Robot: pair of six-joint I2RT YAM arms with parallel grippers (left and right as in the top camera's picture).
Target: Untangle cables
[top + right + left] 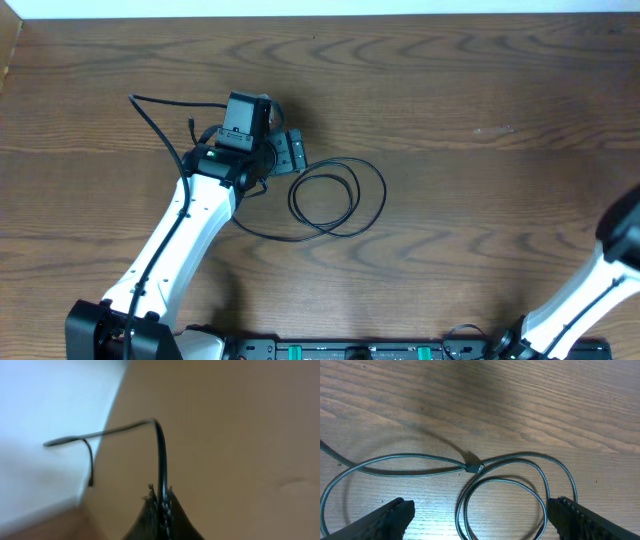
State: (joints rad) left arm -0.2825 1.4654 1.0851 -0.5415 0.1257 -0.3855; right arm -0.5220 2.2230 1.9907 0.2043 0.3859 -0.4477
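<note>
A thin dark cable (291, 200) lies on the wooden table in loose loops, with one end trailing to the far left (135, 98). My left gripper (297, 152) hovers open at the loops' upper left. In the left wrist view its jaws (480, 520) are wide apart over a round loop of this cable (505, 479), which looks grey-green there; a small knot or clip (474, 466) joins the strands. My right gripper (161, 495) is shut on a black cable (161, 450) that rises from the jaws and bends left. The right gripper is outside the overhead view.
The left arm (190, 230) reaches in from the bottom left. The right arm (620, 240) stands at the right edge. The table's far edge (320, 14) meets a white wall. Arm bases and wiring (350, 350) line the near edge.
</note>
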